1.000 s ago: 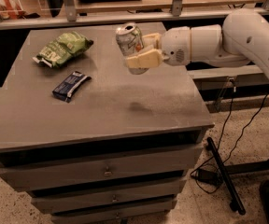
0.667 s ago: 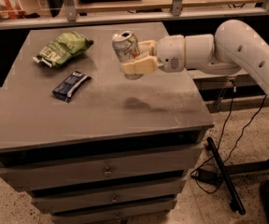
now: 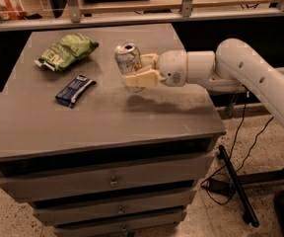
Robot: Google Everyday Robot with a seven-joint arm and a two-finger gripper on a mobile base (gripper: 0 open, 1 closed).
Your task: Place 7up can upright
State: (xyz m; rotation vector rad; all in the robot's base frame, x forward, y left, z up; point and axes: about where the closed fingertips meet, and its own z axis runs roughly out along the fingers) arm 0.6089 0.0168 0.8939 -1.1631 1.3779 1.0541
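The 7up can point(image 3: 127, 59) is a small silvery can with a silver top. It stands nearly upright in my gripper point(image 3: 138, 70), just above the grey table top point(image 3: 107, 117) near its middle. My gripper reaches in from the right on a white arm point(image 3: 240, 75). Its cream fingers point(image 3: 141, 78) are shut on the can's lower half, with a rim of the can's base showing below them. A shadow lies on the table just below the can.
A green crinkled snack bag point(image 3: 65, 51) lies at the back left of the table. A flat dark blue wrapper point(image 3: 74, 90) lies in front of it. A railing point(image 3: 132, 16) runs behind the table. Cables and a stand point(image 3: 235, 186) lie on the floor at the right.
My gripper has moved left and lower toward the table's middle with the can in it. The bag and wrapper have not moved.
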